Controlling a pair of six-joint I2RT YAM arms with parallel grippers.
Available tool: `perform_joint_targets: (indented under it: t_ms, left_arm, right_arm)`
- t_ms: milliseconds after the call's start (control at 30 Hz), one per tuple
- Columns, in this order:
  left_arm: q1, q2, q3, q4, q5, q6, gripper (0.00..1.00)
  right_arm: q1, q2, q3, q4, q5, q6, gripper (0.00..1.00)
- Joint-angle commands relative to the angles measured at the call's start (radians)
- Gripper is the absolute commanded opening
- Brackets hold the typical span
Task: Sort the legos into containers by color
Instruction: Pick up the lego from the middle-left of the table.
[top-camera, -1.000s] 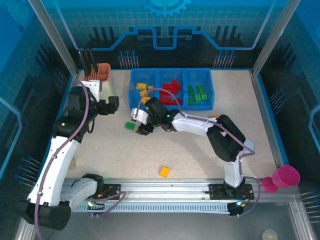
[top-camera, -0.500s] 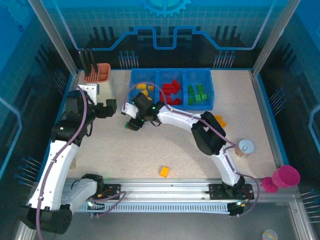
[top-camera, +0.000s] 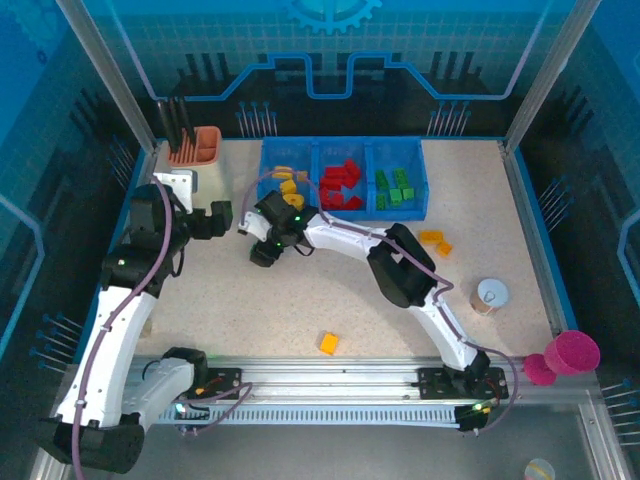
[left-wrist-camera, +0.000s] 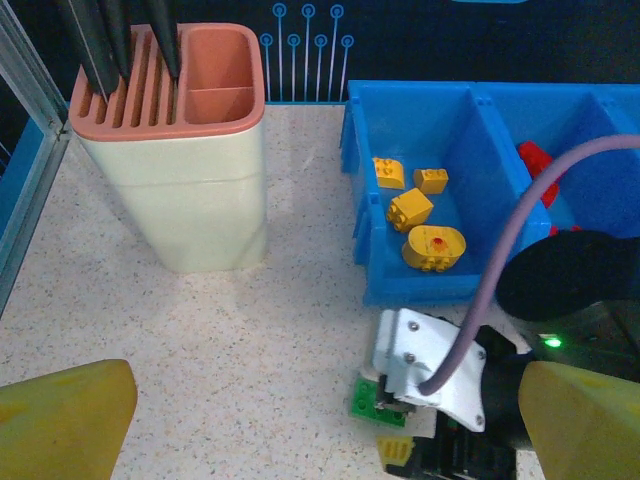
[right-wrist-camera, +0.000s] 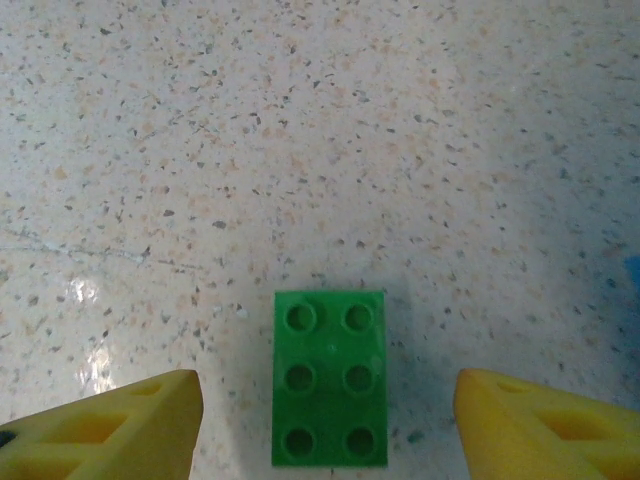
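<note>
Green brick: we see it flat on the speckled tabletop, studs up in two rows of three. It lies between the yellow fingers of the right gripper and touches neither.
Right gripper: its fingers stand apart with a clear gap on each side of the brick, and it holds nothing.
Left gripper: spread to its widest and empty, it hangs over the tabletop near the beige holder. The lower edge of its wrist view cuts off both fingertips.
Hidden: from above, the right gripper covers the green brick. In the left wrist view we make out just a green corner beside that gripper's white housing.
Tray: yellow pieces lie in the left compartment, red in the middle and green on the right. From above we cannot count them.
Loose: one orange brick sits near the front rail, and a few orange pieces lie to the right of the right arm.
Changed: a second ago the green brick lay in plain sight beside the right gripper, and now the gripper is over it. That arm's elbow has swung left, baring a tin can. The left arm has barely shifted.
</note>
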Motion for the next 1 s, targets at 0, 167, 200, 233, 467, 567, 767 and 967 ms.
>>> perform_joint_targets:
  t_ms: [0,167,200,233,467,567,767,967]
  left_arm:
    - [0.012,-0.019,-0.023,-0.015,0.022,-0.009,0.99]
    - [0.015,-0.029,-0.034,-0.016,0.014,-0.005,0.99]
    - [0.015,-0.03,-0.035,-0.015,0.014,-0.007,0.99]
    - [0.015,-0.03,-0.036,-0.013,0.016,-0.007,0.99]
    - [0.018,-0.022,-0.04,-0.001,0.022,-0.01,0.99]
    - [0.018,-0.018,-0.039,0.002,0.027,-0.011,0.99]
    - [0.02,-0.011,-0.039,0.004,0.028,-0.011,0.99]
    - [0.02,-0.005,-0.041,0.002,0.028,-0.013,0.99]
  right_arm:
    - [0.017,0.074,0.071,-0.065,-0.001,-0.006,0.68]
    - [0.017,0.119,0.123,-0.104,0.003,-0.007,0.65]
    - [0.016,0.123,0.129,-0.108,0.004,-0.006,0.64]
    - [0.017,0.127,0.13,-0.11,0.004,-0.005,0.63]
    - [0.018,0.134,0.121,-0.117,0.018,-0.008,0.55]
    - [0.019,0.13,0.111,-0.115,0.03,-0.012,0.48]
    - [0.013,0.065,0.042,-0.107,0.061,-0.025,0.28]
    - [-0.025,-0.231,-0.253,-0.076,0.097,-0.007,0.25]
